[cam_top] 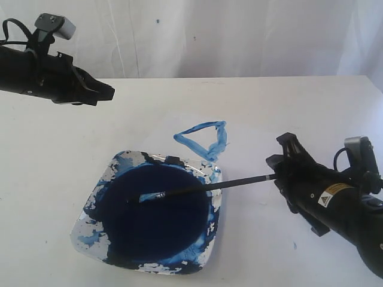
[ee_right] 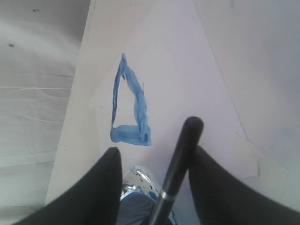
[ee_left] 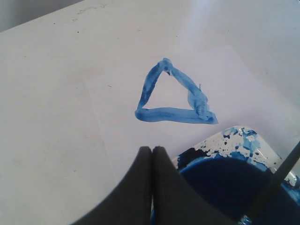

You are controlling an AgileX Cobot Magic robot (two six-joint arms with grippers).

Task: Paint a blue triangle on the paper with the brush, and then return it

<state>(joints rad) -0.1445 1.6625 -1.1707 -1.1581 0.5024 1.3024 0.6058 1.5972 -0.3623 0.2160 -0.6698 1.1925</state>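
Observation:
The blue triangle (cam_top: 203, 139) (ee_left: 171, 96) (ee_right: 127, 110) is painted on the white paper (cam_top: 254, 146) (ee_left: 229, 75) (ee_right: 187, 70), just behind the dish. The black-handled brush (cam_top: 203, 188) (ee_right: 180, 157) lies across the dish rim, its blue tip in the dark paint pool (cam_top: 152, 218). My right gripper (cam_top: 278, 173) (ee_right: 154, 150) is open around the handle's end, which leans on one finger. The shut, empty left gripper (cam_top: 111, 92) (ee_left: 152, 149) hovers above the table to the dish's back left.
The square paint-smeared dish (cam_top: 84, 230) (ee_left: 234, 138) sits near the front of the white table (cam_top: 54, 155). A white curtain hangs behind the table's far edge.

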